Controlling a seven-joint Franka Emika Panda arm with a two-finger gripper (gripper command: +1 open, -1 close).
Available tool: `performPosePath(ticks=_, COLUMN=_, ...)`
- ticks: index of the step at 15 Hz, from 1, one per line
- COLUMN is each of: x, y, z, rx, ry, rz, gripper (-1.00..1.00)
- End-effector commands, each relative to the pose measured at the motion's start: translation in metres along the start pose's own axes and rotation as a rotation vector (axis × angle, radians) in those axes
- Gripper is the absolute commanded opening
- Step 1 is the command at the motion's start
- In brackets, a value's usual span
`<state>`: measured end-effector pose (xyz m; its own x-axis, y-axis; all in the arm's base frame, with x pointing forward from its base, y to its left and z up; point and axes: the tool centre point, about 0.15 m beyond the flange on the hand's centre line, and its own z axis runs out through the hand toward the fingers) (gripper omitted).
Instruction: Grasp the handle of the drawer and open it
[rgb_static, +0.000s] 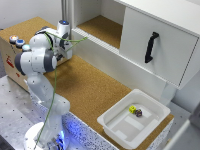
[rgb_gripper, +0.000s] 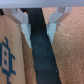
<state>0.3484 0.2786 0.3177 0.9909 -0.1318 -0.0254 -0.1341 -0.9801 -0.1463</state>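
The drawer (rgb_static: 167, 52) is a large white box front at the exterior view's upper right. Its slim black bar handle (rgb_static: 151, 47) stands upright on the panel. My gripper (rgb_static: 66, 48) hangs far from it at the exterior view's left, over the cork surface beside a cardboard box. In the wrist view the gripper (rgb_gripper: 37, 20) is part open, its two pale fingers (rgb_gripper: 22, 20) on either side of a dark strip. The drawer and the handle are out of the wrist view.
A cardboard box (rgb_static: 9, 57) with blue print (rgb_gripper: 9, 55) stands beside the arm, with coloured buttons (rgb_static: 16, 40) on top. A shallow white tray (rgb_static: 106, 122) holds a yellow die (rgb_static: 132, 108) and a dark die (rgb_static: 139, 113). A long white panel (rgb_static: 115, 62) runs below the drawer.
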Motion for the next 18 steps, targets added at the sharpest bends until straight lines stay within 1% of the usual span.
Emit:
performPosePath(ticks=1, x=0.027, y=0.078, z=0.064, rx=0.008, ry=-0.018, rz=0.058, gripper=-1.0)
performPosePath(ticks=3, x=0.033, y=0.096, z=0.066, rx=0.018, ry=-0.031, rz=0.062, gripper=-1.0)
performPosePath(ticks=4, x=0.036, y=0.104, z=0.067, rx=0.036, ry=-0.029, rz=0.045, gripper=-1.0)
performPosePath(ticks=7, x=0.043, y=0.118, z=0.076, rx=0.102, ry=-0.037, rz=-0.024, gripper=-1.0)
performPosePath(ticks=8, x=0.046, y=0.122, z=0.079, rx=0.129, ry=-0.043, rz=-0.049, gripper=-1.0)
performPosePath(ticks=9, x=0.049, y=0.126, z=0.081, rx=0.172, ry=-0.041, rz=-0.078, gripper=-1.0)
performPosePath(ticks=11, x=0.055, y=0.127, z=0.087, rx=0.221, ry=-0.043, rz=-0.155, gripper=-1.0)
performPosePath(ticks=12, x=0.057, y=0.124, z=0.089, rx=0.22, ry=-0.05, rz=-0.183, gripper=-1.0)
performPosePath(ticks=13, x=0.056, y=0.121, z=0.087, rx=0.204, ry=-0.033, rz=-0.213, gripper=1.0)
performPosePath(ticks=14, x=0.055, y=0.117, z=0.083, rx=0.22, ry=-0.015, rz=-0.241, gripper=1.0)
performPosePath(ticks=15, x=0.051, y=0.105, z=0.078, rx=0.21, ry=0.012, rz=-0.295, gripper=1.0)
performPosePath(ticks=18, x=0.041, y=0.085, z=0.067, rx=0.178, ry=0.039, rz=-0.377, gripper=1.0)
